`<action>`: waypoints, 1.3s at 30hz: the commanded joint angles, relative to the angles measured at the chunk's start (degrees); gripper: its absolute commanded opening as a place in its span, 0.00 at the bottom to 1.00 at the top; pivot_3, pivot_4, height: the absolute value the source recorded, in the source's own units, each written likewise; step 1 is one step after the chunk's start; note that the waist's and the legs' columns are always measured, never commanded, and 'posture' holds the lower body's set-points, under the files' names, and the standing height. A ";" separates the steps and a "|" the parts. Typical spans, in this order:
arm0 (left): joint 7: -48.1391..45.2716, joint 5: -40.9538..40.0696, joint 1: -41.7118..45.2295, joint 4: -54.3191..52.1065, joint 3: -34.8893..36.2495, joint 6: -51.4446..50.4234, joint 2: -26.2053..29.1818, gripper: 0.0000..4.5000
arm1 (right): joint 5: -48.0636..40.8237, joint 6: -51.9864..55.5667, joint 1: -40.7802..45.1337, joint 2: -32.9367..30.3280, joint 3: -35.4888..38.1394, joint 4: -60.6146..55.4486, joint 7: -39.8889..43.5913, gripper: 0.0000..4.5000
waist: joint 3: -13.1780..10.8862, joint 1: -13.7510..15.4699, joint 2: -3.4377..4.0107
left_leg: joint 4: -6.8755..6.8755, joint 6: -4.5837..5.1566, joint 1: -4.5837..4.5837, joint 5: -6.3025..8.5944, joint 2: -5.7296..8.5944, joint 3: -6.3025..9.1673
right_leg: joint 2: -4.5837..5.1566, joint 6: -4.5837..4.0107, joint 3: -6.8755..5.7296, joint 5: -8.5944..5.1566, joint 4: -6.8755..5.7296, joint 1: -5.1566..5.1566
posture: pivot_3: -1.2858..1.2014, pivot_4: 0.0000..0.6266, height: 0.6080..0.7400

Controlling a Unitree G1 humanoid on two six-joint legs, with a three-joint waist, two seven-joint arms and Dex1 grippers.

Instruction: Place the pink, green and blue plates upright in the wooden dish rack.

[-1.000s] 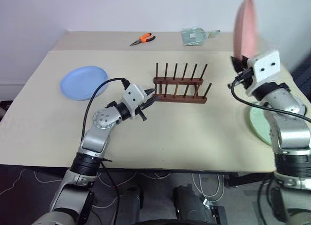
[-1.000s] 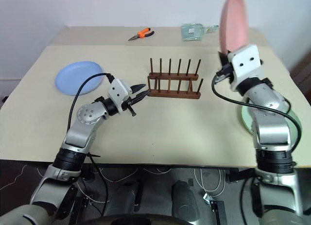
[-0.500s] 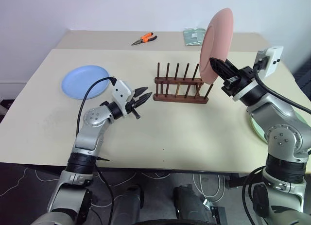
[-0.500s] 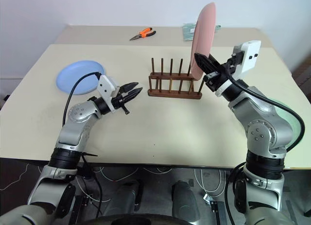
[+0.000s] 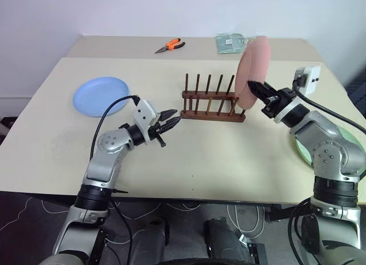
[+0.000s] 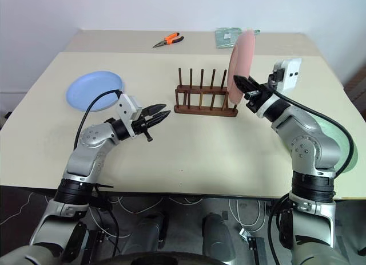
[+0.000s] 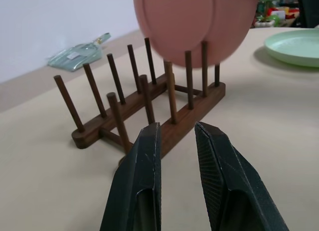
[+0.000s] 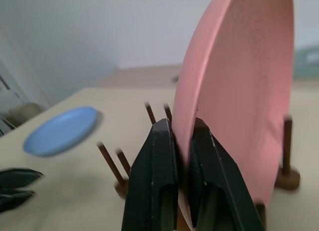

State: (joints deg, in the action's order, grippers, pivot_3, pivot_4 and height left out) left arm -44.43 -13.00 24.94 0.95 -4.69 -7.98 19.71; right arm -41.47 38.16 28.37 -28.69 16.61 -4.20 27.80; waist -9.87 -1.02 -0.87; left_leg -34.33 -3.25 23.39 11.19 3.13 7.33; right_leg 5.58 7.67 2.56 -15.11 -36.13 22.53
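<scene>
Pink plate (image 5: 253, 70) is on edge above the right end of the wooden dish rack (image 5: 213, 99), pinched at its rim by your right gripper (image 5: 258, 89), whose two black fingers are closed flat on either face of it. From the left wrist view the plate's lower edge sits among the tops of the far pegs, but I cannot tell whether it has entered a slot or rests against a peg.

Left gripper (image 5: 168, 117) hovers just short of the rack's left end, jaws parted a little, holding nothing.

Blue plate (image 5: 99, 95) lies flat on the table (image 5: 189, 156), well left of the rack. Green plate (image 5: 306, 147) lies flat near the right edge, partly behind your right arm.

Advice for this step:
- Keep the plate's plane square to the rack's long axis, so the rim drops between two neighbouring peg pairs rather than onto a peg top.
- Lower it straight and slowly; the rack looks light and could slide or tip if the plate pushes sideways.
- Bring the left gripper onto the rack's base to brace it if it shifts.
- Release only once the rim sits on the base slats and the pegs carry the lean.
</scene>
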 commanded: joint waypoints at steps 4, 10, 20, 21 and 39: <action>0.78 0.30 -0.38 -2.36 -0.84 0.26 0.11 0.23 | 3.60 -4.41 2.24 -2.26 -0.23 -0.05 2.49 0.48 | 0.00 0.08 0.00 | 0.00 0.00 0.01 0.00 0.01 -0.01 | 0.00 0.00 0.01 0.00 0.01 0.00 | 0.52 0.24 1.00; 0.96 0.08 -0.60 -2.73 -1.26 0.01 0.38 0.23 | 10.57 -9.19 -4.76 -12.05 0.08 -6.46 8.10 0.92 | 0.00 0.40 -0.01 | 0.02 0.00 0.03 0.00 0.02 -0.03 | 0.01 0.02 0.01 -0.01 0.06 0.00 | 0.52 0.24 1.00; -1.92 0.76 2.66 2.00 -3.74 1.86 -0.63 0.23 | 28.10 -10.08 -32.39 -20.87 3.16 -7.51 2.95 0.92 | 0.02 0.27 0.02 | -0.07 0.05 -0.04 0.04 0.00 -0.32 | 0.07 -0.17 0.18 -0.12 0.09 -0.05 | 0.52 0.24 1.00; -2.19 0.79 3.13 2.57 -3.99 2.15 -0.93 0.23 | 29.42 -9.22 -33.10 -20.16 2.89 -6.84 1.18 0.92 | 0.01 0.20 0.00 | -0.09 0.05 -0.06 0.04 -0.03 -0.34 | 0.06 -0.19 0.18 -0.11 0.09 -0.07 | 0.52 0.24 1.00; -1.42 2.00 3.97 5.37 -3.31 4.98 -1.57 0.23 | 34.83 -14.65 -20.01 -16.05 5.48 -5.93 -9.00 0.01 | -0.06 -0.36 0.16 | -0.18 0.06 -0.04 0.04 -0.04 -0.45 | 0.04 -0.17 0.28 -0.06 0.09 -0.04 | 0.52 0.24 1.00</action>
State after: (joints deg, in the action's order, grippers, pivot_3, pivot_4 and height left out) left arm -47.06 -11.64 28.24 6.70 -9.83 -4.87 17.92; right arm -6.90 28.64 3.06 -43.98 18.65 -6.30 20.85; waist -9.92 -1.37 -0.71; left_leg -34.52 -3.19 23.33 11.23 3.09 6.84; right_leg 5.62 7.50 2.88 -15.17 -36.08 22.51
